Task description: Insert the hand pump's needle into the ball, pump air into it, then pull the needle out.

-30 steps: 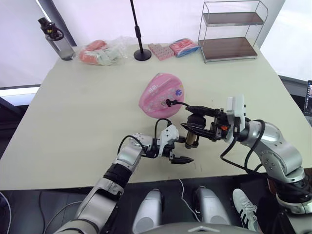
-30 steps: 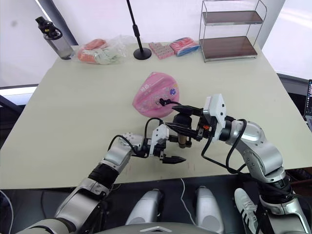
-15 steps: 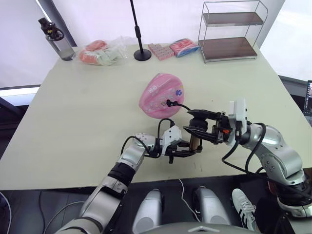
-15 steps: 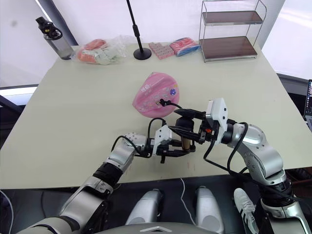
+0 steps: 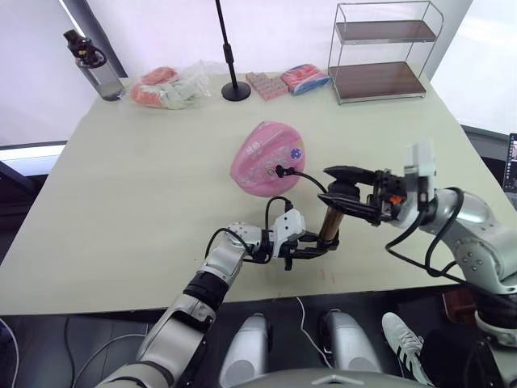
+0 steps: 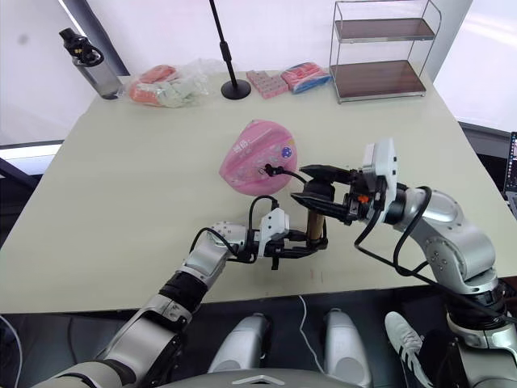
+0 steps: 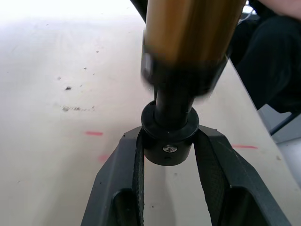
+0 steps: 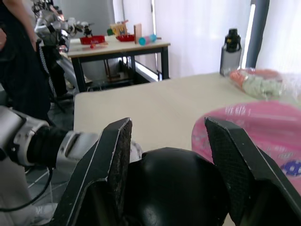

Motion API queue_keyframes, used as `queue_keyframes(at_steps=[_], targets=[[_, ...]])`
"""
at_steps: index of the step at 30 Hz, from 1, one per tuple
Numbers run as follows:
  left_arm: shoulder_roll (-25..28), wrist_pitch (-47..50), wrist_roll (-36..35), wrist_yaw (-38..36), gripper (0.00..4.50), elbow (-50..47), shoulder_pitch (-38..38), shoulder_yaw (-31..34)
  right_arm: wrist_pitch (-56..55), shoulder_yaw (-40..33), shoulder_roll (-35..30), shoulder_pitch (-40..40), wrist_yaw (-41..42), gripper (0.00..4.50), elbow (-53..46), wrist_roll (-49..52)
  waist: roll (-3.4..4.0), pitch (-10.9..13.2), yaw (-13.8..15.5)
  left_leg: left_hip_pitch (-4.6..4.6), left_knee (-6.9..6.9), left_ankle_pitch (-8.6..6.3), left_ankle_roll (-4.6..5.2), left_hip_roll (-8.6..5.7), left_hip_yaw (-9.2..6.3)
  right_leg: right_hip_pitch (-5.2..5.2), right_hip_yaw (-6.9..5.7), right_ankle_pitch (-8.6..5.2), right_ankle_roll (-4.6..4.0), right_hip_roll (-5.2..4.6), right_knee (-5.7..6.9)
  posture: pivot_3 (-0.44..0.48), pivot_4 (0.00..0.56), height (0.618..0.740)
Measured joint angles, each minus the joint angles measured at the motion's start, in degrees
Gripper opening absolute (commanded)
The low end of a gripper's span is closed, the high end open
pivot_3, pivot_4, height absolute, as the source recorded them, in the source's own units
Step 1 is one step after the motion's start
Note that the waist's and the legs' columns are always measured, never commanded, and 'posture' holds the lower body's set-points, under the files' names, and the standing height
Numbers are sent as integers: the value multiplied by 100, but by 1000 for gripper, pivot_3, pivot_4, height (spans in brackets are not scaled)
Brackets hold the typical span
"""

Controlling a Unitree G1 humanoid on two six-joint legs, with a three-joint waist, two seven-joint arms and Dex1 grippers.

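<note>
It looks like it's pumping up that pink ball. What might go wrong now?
The left pincer grips only the small black foot of the hand pump, so the pump might tip or twist. The right pincer works the handle from above; a skewed push could tug the hose and pull the needle from the still-squashed ball.

You saw the ball (image 5: pixel 269 158), pink with white lettering and small coloured stickers, squashed and partly flat, lying just above the centre of the head view. The hand pump (image 5: pixel 329 224), a gold-bronze cylinder with black end caps, stood nearly upright below and right of the ball. Its thin black hose (image 5: pixel 303 175) arched from the pump to near the middle of the ball's upper face, where the needle (image 5: pixel 278 170) met the rubber.
</note>
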Motion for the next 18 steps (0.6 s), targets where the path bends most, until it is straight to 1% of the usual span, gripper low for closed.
queue_keyframes(at_steps=[7,11,18], targets=[[-57,143,78,21,1093,18,87,-59,674,-319,-292,-532,-289,2009,-27,779,0,0,13,-3,1,0,0,-1,1,0,1,5,-8,-1,-3,0,150,731],[-113,168,85,66,1093,84,43,-59,999,-507,-579,-858,-418,2009,-30,1121,0,0,15,-4,3,0,0,-2,2,1,1,3,-3,-2,-3,0,150,731],[-156,157,108,74,1093,202,-58,-119,1328,-809,-752,-1230,-746,2009,-31,1613,0,0,13,-4,3,0,1,-2,2,0,1,6,-9,-2,-3,0,150,731]])
